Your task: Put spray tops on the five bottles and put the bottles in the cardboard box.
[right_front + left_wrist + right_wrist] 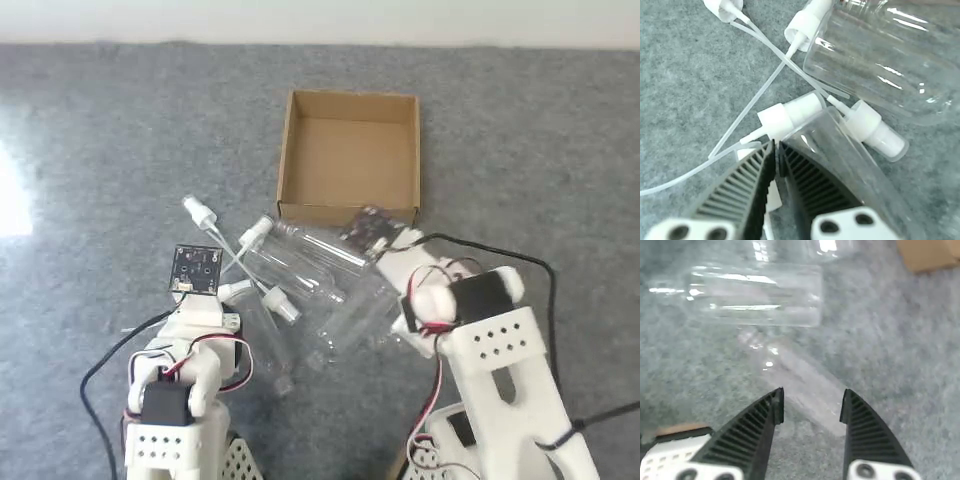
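Left claw (776, 150) was clenched shut, right claw (810, 402) gaped above the heap. Box (296, 150) lay just beyond the bottles (310, 280), with tops (790, 114) among them. Bottles seemed light, slick, crushable: best held mid-body, tops by the collar

1 cardboard box (350, 160), 5 spray tops (790, 112), at least 3 overlapping clear bottles (345, 310)
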### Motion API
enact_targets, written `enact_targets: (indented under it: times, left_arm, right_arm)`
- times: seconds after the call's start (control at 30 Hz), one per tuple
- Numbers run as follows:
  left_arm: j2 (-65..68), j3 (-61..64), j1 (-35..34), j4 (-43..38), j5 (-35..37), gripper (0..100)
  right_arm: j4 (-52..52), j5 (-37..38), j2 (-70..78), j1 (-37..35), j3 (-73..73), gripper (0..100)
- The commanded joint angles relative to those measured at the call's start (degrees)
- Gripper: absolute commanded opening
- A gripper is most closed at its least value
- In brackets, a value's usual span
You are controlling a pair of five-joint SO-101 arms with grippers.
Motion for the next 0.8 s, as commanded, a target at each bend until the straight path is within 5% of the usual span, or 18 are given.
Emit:
enact_targets:
  times: [0.0, 0.17, 0.77]
  left_arm:
    - [-1.1, -1.2, 0.1, 0.3, -0.1, 1]
    - [-1.1, -1.2, 0.1, 0.3, -0.1, 1]
    - [-1.1, -1.2, 0.1, 0.3, -0.1, 1]
  right_arm:
    - [1.0, 0.6, -0.3, -2.9, -3.3, 19.8]
    - [0.1, 0.8, 7.3, -4.1, -3.4, 30.2]
    - [-5.8, 8.1, 24.0, -3.7, -3.3, 30.3]
